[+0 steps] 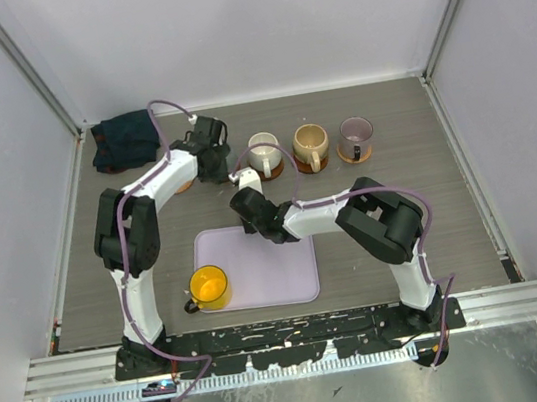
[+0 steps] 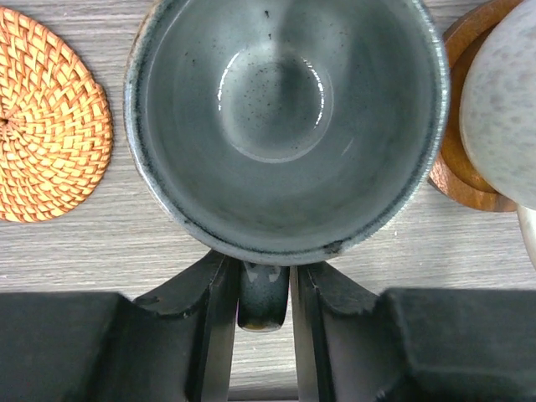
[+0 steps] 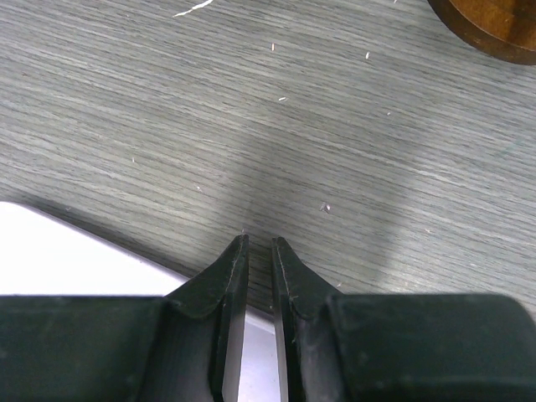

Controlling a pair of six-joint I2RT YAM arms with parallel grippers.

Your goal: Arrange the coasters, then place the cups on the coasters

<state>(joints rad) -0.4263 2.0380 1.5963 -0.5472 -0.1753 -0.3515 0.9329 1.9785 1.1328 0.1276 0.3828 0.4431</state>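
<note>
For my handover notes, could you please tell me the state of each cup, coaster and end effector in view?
grey-green cup: upright, empty.
left end effector: closely flanking its handle; grip unclear.
right end effector: nearly shut, empty.
white cup: upright on wooden coaster.
tan cup: upright on wooden coaster.
purple cup: upright on wooden coaster.
yellow cup: upright at lavender tray edge.
woven coaster: bare.

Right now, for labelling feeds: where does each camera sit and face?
Top external: above, behind the bases, looking down on the table; both arms show.
Left wrist: looks down into the grey-green cup; left gripper straddles its handle.
Right wrist: looks down at table and lavender tray corner; right gripper shows.
Shared: top and right wrist both show that lavender tray.
</note>
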